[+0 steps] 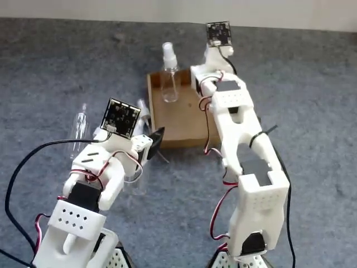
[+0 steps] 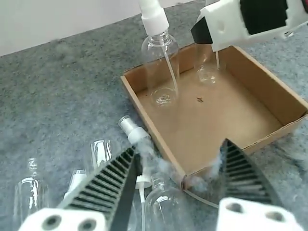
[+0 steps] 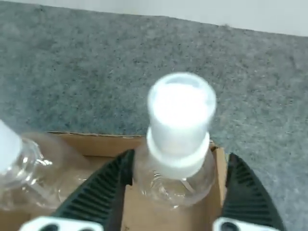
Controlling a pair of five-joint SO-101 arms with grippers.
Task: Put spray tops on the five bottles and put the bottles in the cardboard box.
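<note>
The capped bottle point(image 3: 173, 180) stands upright in the cardboard box point(image 1: 181, 125), between the jaws of the right end effector point(image 3: 179, 163). The jaws are spread; one is right at the bottle's shoulder and the other is apart from it. We judge this step to be setting this bottle in the box. Beside that end effector, at the box's corner, a second bottle point(image 2: 161, 62) stands with its spray top on.

The left end effector point(image 2: 180, 149) hangs wide and empty at the near edge of the box. The loose bottles point(image 2: 98, 153) and a loose spray top point(image 2: 132, 129) lie on the grey bench point(image 1: 56, 67) just under and beside it.

Next move, we reckon: the right jaws clear upward without tipping the bottle, and the left picks up a loose one.

No labels, brands or writing are readable; the bottles are plain.
</note>
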